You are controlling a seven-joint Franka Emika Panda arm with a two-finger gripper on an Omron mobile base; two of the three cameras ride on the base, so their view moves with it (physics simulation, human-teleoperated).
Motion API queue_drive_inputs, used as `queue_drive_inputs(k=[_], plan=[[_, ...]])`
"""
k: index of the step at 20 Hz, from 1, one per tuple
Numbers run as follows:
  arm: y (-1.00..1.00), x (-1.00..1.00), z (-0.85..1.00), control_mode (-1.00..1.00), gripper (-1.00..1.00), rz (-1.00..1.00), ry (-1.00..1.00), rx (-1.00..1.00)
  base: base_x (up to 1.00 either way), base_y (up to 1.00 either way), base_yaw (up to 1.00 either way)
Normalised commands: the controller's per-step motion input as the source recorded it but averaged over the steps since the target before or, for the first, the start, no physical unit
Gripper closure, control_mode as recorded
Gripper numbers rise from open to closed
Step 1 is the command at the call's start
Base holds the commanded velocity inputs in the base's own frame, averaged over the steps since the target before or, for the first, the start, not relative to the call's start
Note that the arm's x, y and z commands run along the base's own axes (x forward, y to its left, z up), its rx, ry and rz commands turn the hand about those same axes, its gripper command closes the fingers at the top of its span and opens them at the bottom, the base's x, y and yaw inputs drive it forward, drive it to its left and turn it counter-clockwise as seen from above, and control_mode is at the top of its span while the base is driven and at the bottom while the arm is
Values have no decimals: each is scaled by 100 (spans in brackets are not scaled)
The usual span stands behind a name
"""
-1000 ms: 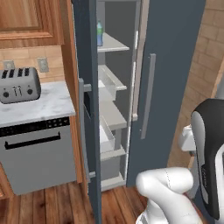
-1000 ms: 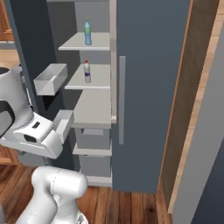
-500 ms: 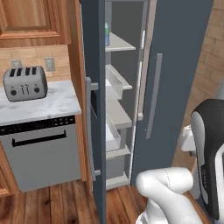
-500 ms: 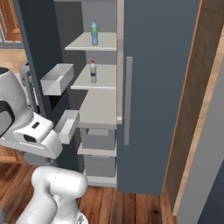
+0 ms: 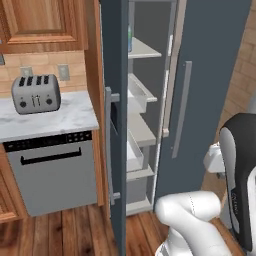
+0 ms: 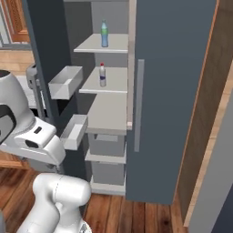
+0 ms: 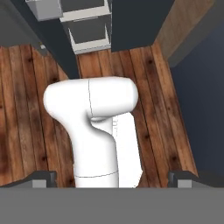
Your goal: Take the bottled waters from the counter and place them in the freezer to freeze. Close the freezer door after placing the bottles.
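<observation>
Bottles are seen inside the tall dark slate-grey freezer [image 6: 173,91]: the small clear green-capped bottle with a blue label [image 6: 104,34] is stood upright on the top pale grey shelf [image 6: 116,45], and the clear red-capped bottle with a pale label [image 6: 103,75] is stood upright on the shelf just below. The tall narrow slate-grey freezer door [image 5: 116,115] is swung wide open, its edge turned toward the left base view, and its long grey vertical handle [image 5: 108,145] is seen on the outer side. White bins [image 6: 66,83] are carried on the door's inner face, one above the other. To the left of the door, a silver four-slot toaster [image 5: 35,93] is set on the white-grey veined marble countertop [image 5: 65,117], above a steel dishwasher [image 5: 52,175]. In the hand view the gripper [image 7: 111,179] is pointed down at the brown wooden plank floor [image 7: 22,109]; its two dark finger tips [image 7: 43,178] are spread fully apart, and nothing is held between them.
</observation>
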Motion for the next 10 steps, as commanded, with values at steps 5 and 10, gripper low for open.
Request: queue_drive_inputs(k=[5,10], plan=[[0,0,0,100,-100,0,0,0,0,50,0],[0,0,0,100,-100,0,0,0,0,44,1]])
